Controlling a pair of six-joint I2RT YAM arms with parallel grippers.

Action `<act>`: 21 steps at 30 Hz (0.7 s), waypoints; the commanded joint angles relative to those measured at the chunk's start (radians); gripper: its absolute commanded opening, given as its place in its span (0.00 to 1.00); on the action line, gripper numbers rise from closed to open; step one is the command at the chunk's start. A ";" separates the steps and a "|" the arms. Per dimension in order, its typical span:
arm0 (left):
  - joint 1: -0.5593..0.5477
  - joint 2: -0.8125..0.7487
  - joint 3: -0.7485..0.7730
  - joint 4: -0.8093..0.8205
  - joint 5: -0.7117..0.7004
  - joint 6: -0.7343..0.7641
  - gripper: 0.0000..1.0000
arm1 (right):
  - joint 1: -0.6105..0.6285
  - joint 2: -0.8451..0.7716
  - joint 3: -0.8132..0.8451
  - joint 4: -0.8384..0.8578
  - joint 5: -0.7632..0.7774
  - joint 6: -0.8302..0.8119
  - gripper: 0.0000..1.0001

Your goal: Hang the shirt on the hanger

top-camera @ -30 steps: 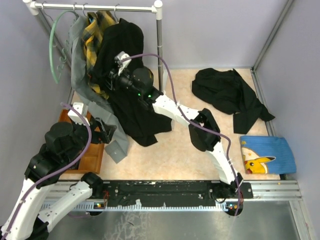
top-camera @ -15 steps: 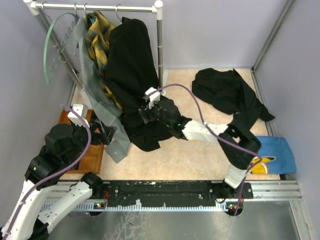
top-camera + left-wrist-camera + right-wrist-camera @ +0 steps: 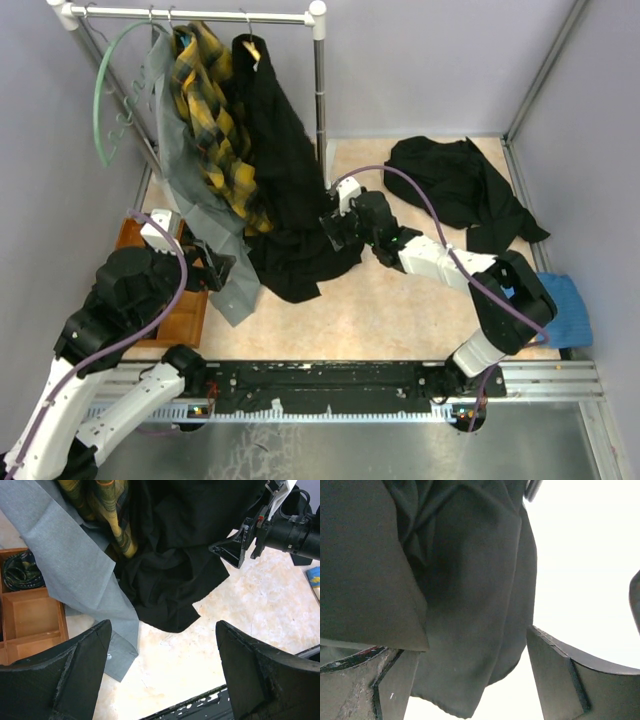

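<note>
— Well, where do we stand from above?
— We see the shirt [image 3: 275, 160] hanging from the rail [image 3: 120, 12] at the tabletop's far left corner, its hem pooled on the tabletop. The hanger [image 3: 248, 45] shows only as a pale bit at the collar. The right gripper [image 3: 335, 228] sits beside the lower folds.
— And our left wrist view?
— The left gripper [image 3: 162, 630] gapes wide and holds nothing. Across the shirt, the right one's jaws stand apart too.
— Right wrist?
— Fingers [image 3: 565, 675] parted, black cloth beyond them, nothing pinched.
— So we judge the shirt hung, and letting go is the step in hand?
— Yes. Next we'd draw the right arm clear without snagging the folds.
</note>
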 commanded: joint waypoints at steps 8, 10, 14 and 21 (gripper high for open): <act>0.006 -0.005 -0.030 0.025 0.027 -0.022 0.90 | -0.053 -0.076 -0.158 0.133 -0.264 0.021 0.88; 0.006 -0.007 -0.033 0.025 0.026 -0.022 0.90 | -0.053 -0.121 -0.210 0.175 -0.355 0.016 0.91; 0.006 -0.010 -0.041 0.025 0.023 -0.026 0.90 | -0.053 -0.259 -0.375 0.334 -0.367 0.049 0.92; 0.006 0.000 -0.066 0.063 0.042 -0.034 0.90 | -0.100 -0.323 -0.386 0.194 0.033 0.213 0.90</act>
